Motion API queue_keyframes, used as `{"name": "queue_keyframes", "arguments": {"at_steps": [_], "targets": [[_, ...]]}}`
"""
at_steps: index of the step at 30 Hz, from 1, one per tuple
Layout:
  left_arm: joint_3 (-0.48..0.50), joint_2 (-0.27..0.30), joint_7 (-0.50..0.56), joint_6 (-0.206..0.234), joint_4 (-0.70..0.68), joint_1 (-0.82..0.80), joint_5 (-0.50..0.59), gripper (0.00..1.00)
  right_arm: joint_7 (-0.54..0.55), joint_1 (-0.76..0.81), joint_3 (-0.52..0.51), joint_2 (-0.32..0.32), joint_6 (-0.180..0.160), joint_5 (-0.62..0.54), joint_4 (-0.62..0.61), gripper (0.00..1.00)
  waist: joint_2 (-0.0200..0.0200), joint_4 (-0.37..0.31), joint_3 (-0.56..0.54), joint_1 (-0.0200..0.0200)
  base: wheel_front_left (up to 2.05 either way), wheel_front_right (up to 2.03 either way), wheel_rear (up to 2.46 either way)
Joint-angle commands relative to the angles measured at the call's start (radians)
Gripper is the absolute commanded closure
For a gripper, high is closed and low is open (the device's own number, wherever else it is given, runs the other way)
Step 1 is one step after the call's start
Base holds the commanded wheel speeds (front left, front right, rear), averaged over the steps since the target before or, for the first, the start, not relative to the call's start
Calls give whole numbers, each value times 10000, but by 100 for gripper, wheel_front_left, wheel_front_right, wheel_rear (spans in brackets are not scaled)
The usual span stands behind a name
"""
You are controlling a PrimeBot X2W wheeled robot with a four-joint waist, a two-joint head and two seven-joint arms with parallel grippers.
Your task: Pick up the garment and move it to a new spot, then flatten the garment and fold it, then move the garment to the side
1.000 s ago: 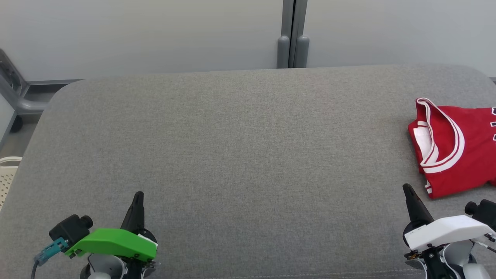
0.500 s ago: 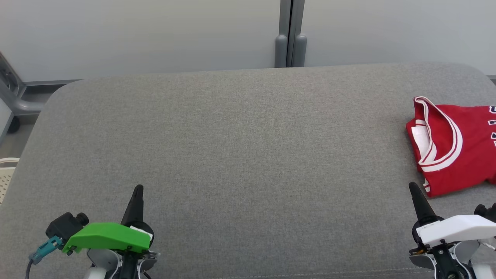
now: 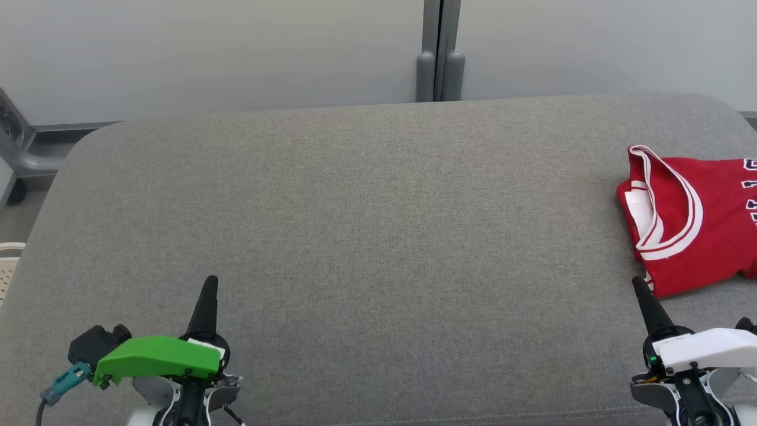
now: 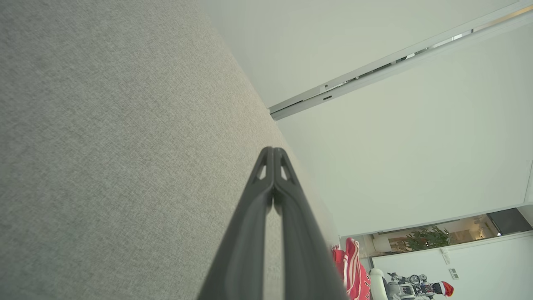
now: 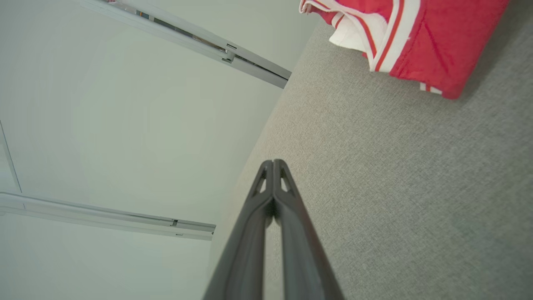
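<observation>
Item: red jersey point(image 3: 704, 231), folded, located just ahead and right of right end effector point(image 3: 641, 290), fingers pressed together. Left end effector point(image 3: 208, 290), likewise closed, is set well apart from it.

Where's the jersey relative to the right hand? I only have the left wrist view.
Observer: The jersey lies folded at the cushion's right side, just beyond the right hand, not touching it.
Operator: Right hand open?
Observer: Shut, nothing in it.
Operator: Which way is the jersey turned?
Observer: Its white-trimmed neckline faces left, toward the cushion's middle.
</observation>
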Motion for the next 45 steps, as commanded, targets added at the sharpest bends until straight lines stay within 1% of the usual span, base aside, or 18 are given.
{"name": "queue_keyframes", "arguments": {"at_steps": [1,26,45], "targets": [[127,-34,60,-109,-60,-313,-190,100,60,-227,-84,-64,6,234,-29,100,0,-5,2,0,0,0,0],[834,-612,451,-742,196,-477,-1609,100,396,-398,-563,-79,5,2494,285,100,0,-141,53,0,0,0,0],[1248,-946,698,-1089,352,-571,-2476,100,601,-457,-842,-84,4,3781,475,100,0,-236,89,0,0,0,0]]}}
